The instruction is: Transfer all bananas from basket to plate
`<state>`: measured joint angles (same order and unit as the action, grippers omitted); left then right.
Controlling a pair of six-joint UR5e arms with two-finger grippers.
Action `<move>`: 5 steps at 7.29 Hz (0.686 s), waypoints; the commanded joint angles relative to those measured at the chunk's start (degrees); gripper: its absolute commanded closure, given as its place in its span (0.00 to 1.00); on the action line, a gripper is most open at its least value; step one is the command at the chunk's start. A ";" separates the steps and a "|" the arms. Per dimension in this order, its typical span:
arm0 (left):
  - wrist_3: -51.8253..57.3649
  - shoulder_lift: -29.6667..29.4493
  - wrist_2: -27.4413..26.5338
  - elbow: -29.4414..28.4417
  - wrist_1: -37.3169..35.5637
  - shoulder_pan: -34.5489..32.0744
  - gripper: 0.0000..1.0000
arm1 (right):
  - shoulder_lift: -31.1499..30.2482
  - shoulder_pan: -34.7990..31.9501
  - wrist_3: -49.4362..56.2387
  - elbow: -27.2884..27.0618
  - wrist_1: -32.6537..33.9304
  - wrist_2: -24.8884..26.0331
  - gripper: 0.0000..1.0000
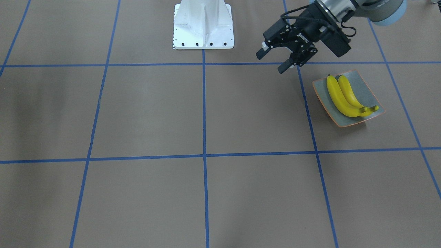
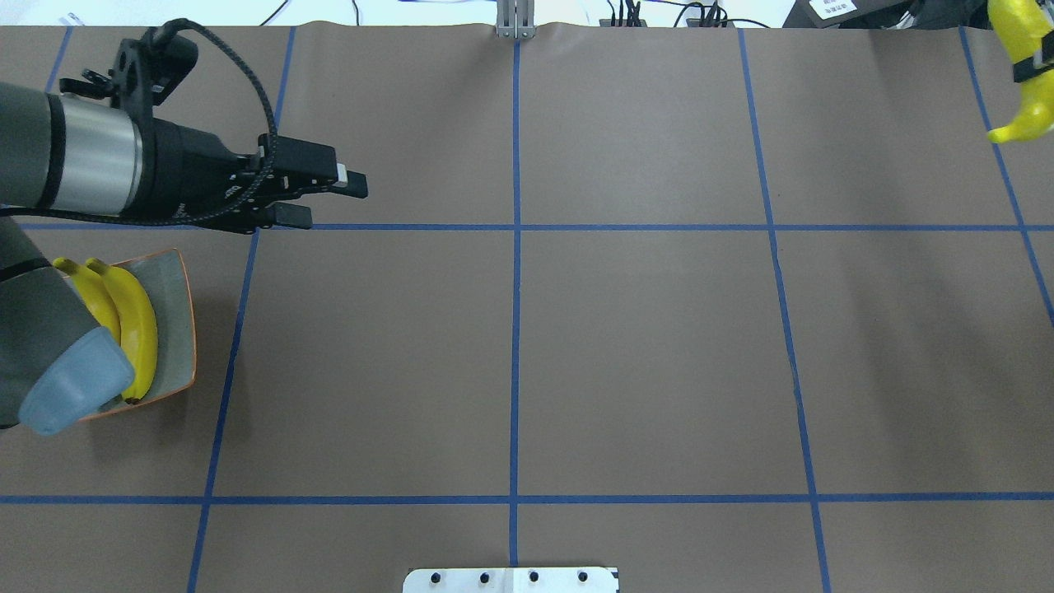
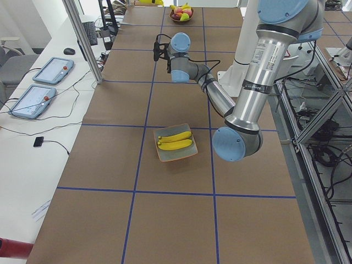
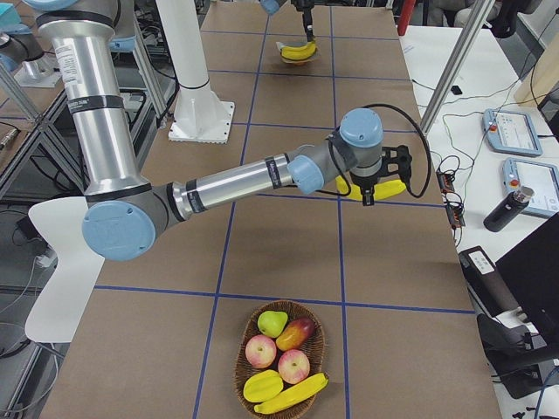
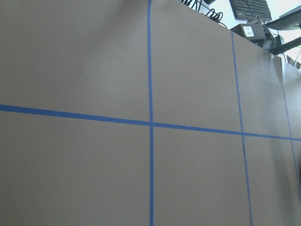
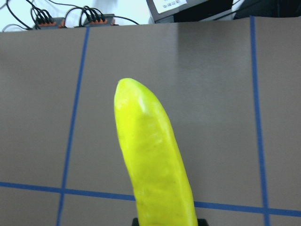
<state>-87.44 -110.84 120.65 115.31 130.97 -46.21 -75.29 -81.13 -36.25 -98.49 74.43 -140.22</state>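
Two yellow bananas (image 1: 341,98) lie side by side on the grey-green plate (image 1: 363,86) with the orange rim; they also show in the overhead view (image 2: 136,321). My left gripper (image 1: 271,62) is open and empty, above the table beside the plate, apart from it (image 2: 333,202). My right gripper (image 4: 369,194) is shut on a third banana (image 6: 155,165), held above the table at the far right (image 2: 1021,74). A fourth banana (image 4: 293,394) lies in the basket (image 4: 240,367).
The basket also holds apples, a pear and other fruit. The white robot base (image 1: 203,26) stands at the table's middle edge. Blue tape lines cross the brown table. Tablets and cables lie beyond the table's far edge (image 4: 515,131).
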 commanded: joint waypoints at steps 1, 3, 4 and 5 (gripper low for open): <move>-4.30 -6.12 -6.28 -2.10 -0.10 5.06 0.00 | 8.63 10.06 -19.37 -3.45 -0.08 6.22 1.00; -7.55 -10.70 -6.30 -3.43 -0.01 5.34 0.00 | 12.43 18.51 -31.89 -8.10 -0.08 11.52 1.00; -7.91 -12.80 -6.48 -3.51 0.07 6.73 0.00 | 16.10 23.51 -38.82 -8.73 0.01 16.33 1.00; -7.92 -13.52 -6.48 -3.43 0.68 7.62 0.00 | 18.49 28.08 -41.85 -8.83 -0.08 20.55 1.00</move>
<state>-95.00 -122.89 114.27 111.92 131.17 -39.71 -59.98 -58.62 -72.73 -106.68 74.40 -124.66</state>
